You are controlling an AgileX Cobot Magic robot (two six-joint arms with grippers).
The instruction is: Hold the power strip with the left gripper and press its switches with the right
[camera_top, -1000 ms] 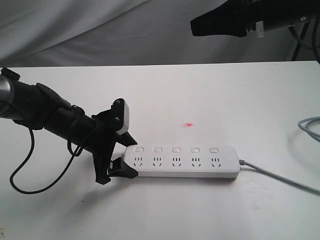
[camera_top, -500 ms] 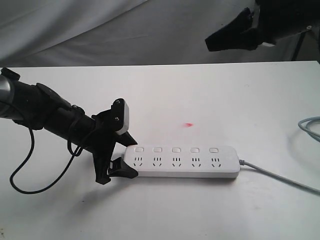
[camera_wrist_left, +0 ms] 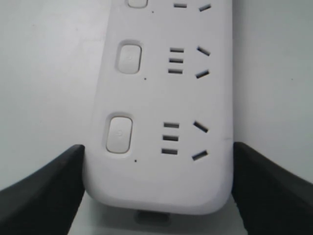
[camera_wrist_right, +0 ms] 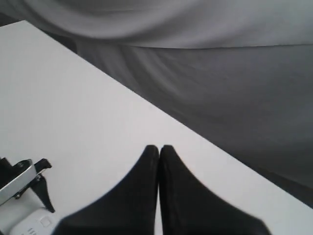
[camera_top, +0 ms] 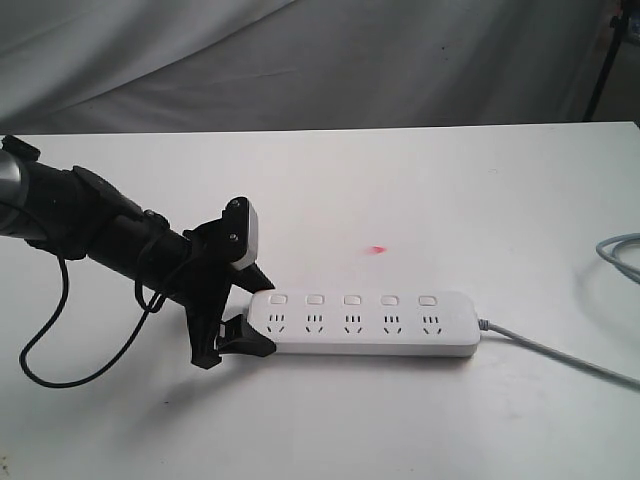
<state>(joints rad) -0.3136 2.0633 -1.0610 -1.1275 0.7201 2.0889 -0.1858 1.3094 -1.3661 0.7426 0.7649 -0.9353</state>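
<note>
The white power strip (camera_top: 365, 325) lies flat on the white table (camera_top: 450, 190), its grey cord (camera_top: 560, 357) trailing off to the right. Its switches (camera_top: 352, 300) run in a row above the sockets. My left gripper (camera_top: 258, 315) clamps the strip's left end. In the left wrist view both black fingers (camera_wrist_left: 49, 191) press against the long sides of the power strip (camera_wrist_left: 161, 98), beside the nearest switch (camera_wrist_left: 119, 133). My right gripper (camera_wrist_right: 159, 147) is shut and empty, high above the table's far edge. It is outside the exterior view.
A small red light spot (camera_top: 377, 249) sits on the table behind the strip. A grey cable (camera_top: 620, 250) curls at the right edge. A thin black wire (camera_top: 50, 330) loops under the left arm. Grey cloth (camera_top: 300, 60) hangs behind the table.
The right arm, seen at the upper right before, has pulled away rightward and upward and left the exterior view. The left gripper and the strip have not moved.
</note>
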